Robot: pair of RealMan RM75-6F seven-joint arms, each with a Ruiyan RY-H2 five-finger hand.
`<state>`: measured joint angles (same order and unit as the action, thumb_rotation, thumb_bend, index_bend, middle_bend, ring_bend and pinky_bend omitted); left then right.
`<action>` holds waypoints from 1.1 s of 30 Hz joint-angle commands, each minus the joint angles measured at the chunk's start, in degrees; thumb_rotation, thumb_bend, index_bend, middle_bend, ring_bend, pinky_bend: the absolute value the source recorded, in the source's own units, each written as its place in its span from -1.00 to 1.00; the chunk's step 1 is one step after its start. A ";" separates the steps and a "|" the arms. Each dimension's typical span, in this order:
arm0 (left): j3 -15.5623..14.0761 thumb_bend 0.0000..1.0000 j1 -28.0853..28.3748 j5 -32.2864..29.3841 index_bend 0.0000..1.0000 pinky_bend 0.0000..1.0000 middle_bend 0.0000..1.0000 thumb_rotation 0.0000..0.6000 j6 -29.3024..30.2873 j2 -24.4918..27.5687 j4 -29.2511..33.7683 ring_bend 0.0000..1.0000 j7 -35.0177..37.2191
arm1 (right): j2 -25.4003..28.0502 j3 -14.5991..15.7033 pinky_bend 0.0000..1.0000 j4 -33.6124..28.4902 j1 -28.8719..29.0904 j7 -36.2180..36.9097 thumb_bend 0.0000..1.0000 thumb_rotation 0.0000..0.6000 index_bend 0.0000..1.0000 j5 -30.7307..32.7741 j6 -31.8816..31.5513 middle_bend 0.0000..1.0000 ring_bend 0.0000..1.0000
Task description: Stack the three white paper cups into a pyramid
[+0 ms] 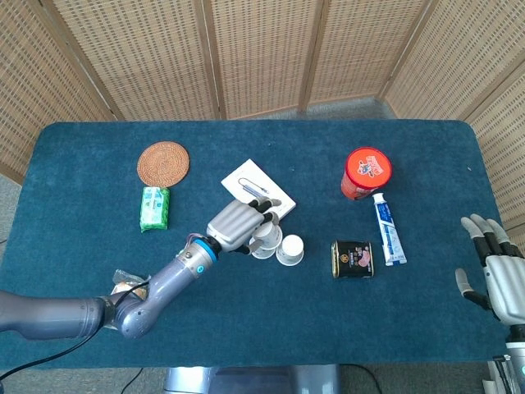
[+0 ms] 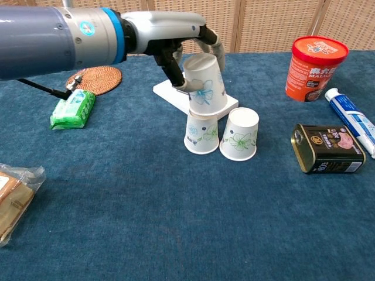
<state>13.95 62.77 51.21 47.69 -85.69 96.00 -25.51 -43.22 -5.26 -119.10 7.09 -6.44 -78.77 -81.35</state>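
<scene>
— Cups first: where are they?
— Two upside-down paper cups, the left base cup (image 2: 201,133) and the right base cup (image 2: 239,134), stand touching on the blue table (image 2: 176,216), just in front of a white box (image 2: 170,91). The third cup (image 2: 205,86) is inverted above the left one, slightly tilted.
— And the hands?
— The left hand (image 2: 186,49) has its fingers (image 2: 174,69) wrapped around that third cup. The right hand (image 1: 502,277) hangs at the table's edge, fingers spread, holding nothing.
</scene>
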 commanded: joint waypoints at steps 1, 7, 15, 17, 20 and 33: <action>0.06 -0.10 0.64 -0.33 -0.24 0.16 -0.70 1.00 -0.07 -0.52 -0.35 -0.67 -0.07 | 0.20 0.09 -0.52 0.28 -0.30 0.45 -0.02 1.00 -0.90 -0.07 -0.21 -1.00 -1.00; -0.10 -0.10 1.76 -1.48 -0.25 0.15 -0.72 1.00 -0.02 -0.80 -0.28 -0.67 -0.62 | 0.35 0.07 -0.52 0.74 -0.63 1.37 -0.03 1.00 -0.91 -0.13 -0.40 -1.00 -1.00; -0.77 -0.10 2.73 -2.48 -0.26 0.15 -0.74 1.00 0.19 -1.16 -0.38 -0.67 -1.04 | 0.40 0.26 -0.52 1.07 -1.17 2.20 -0.02 1.00 -0.90 -0.60 -0.73 -1.00 -1.00; -0.95 -0.10 2.82 -2.55 -0.26 0.15 -0.75 1.00 0.25 -1.31 -0.60 -0.68 -0.97 | 0.44 0.33 -0.52 1.15 -1.32 2.34 -0.02 1.00 -0.90 -0.70 -0.83 -1.00 -1.00; -1.23 -0.11 3.03 -2.80 -0.27 0.13 -0.77 1.00 0.20 -1.50 -0.86 -0.70 -0.91 | 0.44 0.37 -0.52 1.25 -1.50 2.69 -0.02 1.00 -0.91 -0.80 -0.94 -1.00 -1.00; -1.35 -0.11 3.85 -2.29 -0.50 -0.20 -1.00 1.00 0.36 -1.84 -0.82 -1.00 -0.12 | 0.54 0.30 -0.52 1.86 -2.03 3.75 -0.02 1.00 -0.91 -0.99 -1.36 -1.00 -1.00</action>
<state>12.59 66.60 48.90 48.05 -87.53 95.18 -25.65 -42.67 -4.97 -117.25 5.08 -2.69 -79.75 -82.69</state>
